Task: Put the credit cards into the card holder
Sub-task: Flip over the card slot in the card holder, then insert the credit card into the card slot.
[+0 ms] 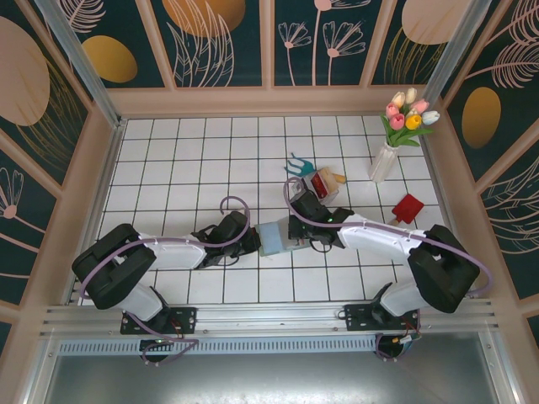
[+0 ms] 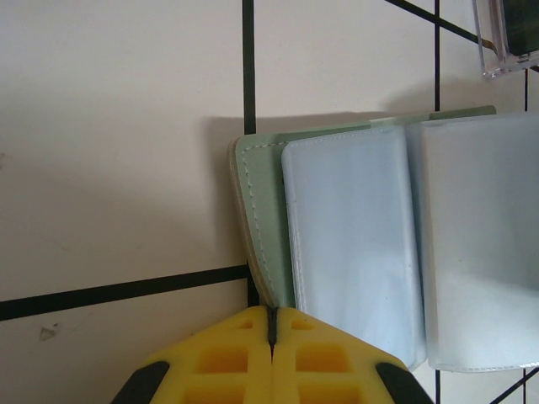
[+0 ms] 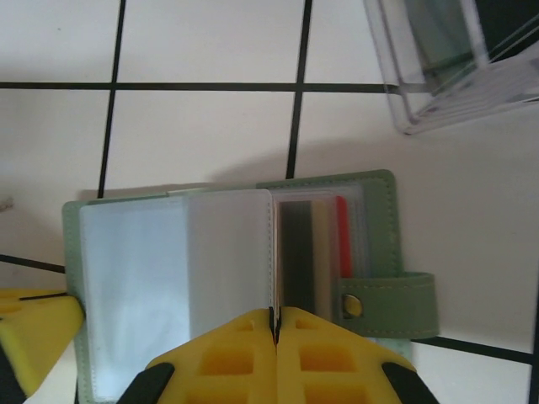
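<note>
The card holder lies open and flat on the white-tiled bench, near the middle and between the two arms. The left gripper has its yellow fingers pressed together with only a thin seam between them; its tip sits at the near edge of the holder's sage-green cover, though whether it presses on it or grips it I cannot tell. The right gripper is likewise nearly closed, its tip over the holder's centre pinching the free edge of the clear plastic sleeves. In the right wrist view, credit cards sit tucked in the pockets of the holder's right half, showing dark, tan and red strips, beside the strap with its snap. A clear rack stands just beyond the holder.
</note>
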